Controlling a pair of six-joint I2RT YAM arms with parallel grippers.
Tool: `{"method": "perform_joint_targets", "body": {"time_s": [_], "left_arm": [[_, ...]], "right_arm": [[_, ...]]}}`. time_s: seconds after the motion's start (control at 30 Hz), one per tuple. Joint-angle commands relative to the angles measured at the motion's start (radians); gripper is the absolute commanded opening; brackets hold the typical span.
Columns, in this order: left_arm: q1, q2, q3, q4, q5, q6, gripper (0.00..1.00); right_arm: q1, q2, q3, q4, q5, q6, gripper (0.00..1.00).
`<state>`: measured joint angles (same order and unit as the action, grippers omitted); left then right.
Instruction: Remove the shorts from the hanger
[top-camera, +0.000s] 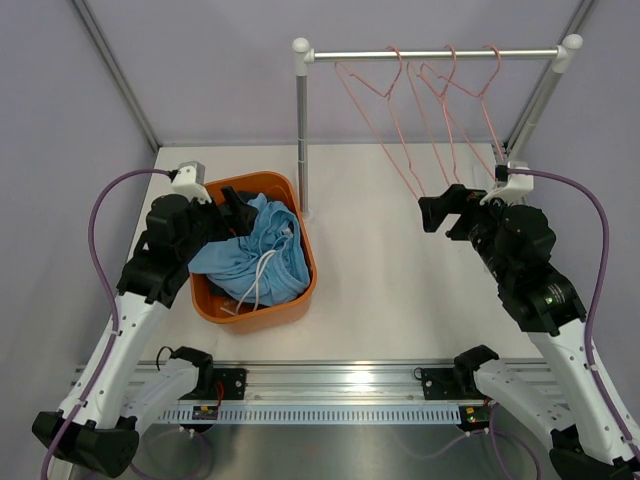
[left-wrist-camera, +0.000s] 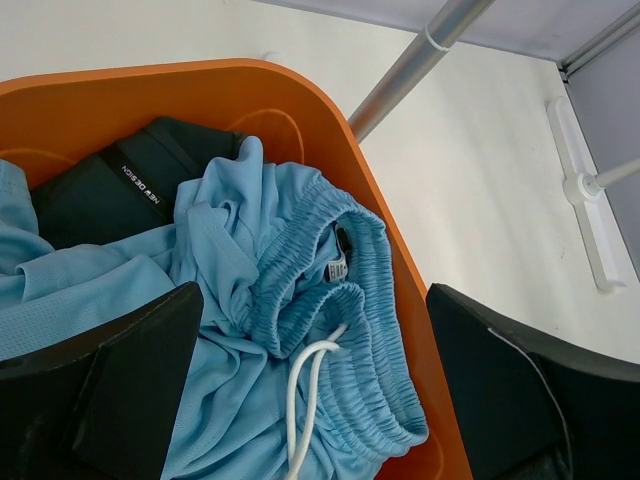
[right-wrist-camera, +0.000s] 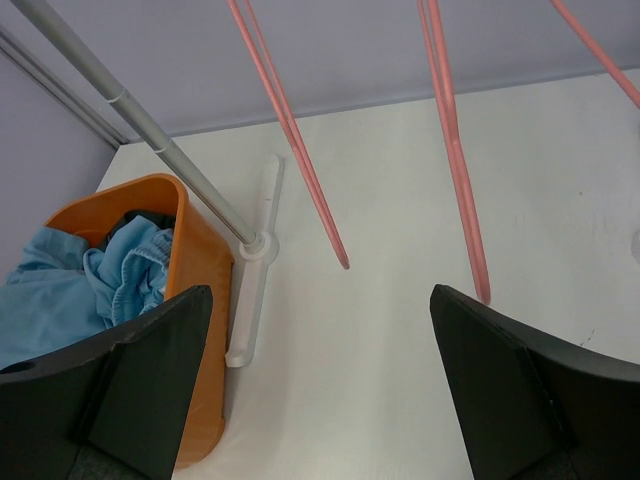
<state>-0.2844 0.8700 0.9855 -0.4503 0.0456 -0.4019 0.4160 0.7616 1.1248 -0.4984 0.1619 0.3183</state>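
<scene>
The three pink wire hangers (top-camera: 430, 110) hang bare on the rail (top-camera: 430, 53); the light blue shorts (left-wrist-camera: 280, 290) lie bunched in the orange basket (top-camera: 306, 285) on the table (top-camera: 400, 300), over a dark pair (left-wrist-camera: 100, 190); I cannot make out a third pair.

The left end effector (left-wrist-camera: 315, 330) hovers wide over the heap, holding nothing; the right end effector (right-wrist-camera: 320, 300) is equally wide and empty, just under the hanger tips.

By my reading the removal looks done, so the risks lie in the withdrawal:
- the white drawstring (left-wrist-camera: 310, 400) loops between the left fingers and could catch one, dragging cloth over the rim;
- a careless lift of the right arm could hook a hanger and unseat it;
- a left sweep could shove the basket against the stand's post (top-camera: 301, 130).
</scene>
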Motion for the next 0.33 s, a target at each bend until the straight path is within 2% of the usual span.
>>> {"method": "perform_joint_targets", "body": {"time_s": [0.0,0.3], "left_arm": [[-0.002,-0.012,-0.004,0.058,0.030,0.018,0.99],[-0.002,-0.006,-0.007,0.059,0.028,0.017,0.99]], "right_arm": [[-0.003,-0.008,-0.002,0.058,0.027,0.005,1.00],[-0.003,-0.007,0.001,0.072,0.022,-0.015,1.00]]}}
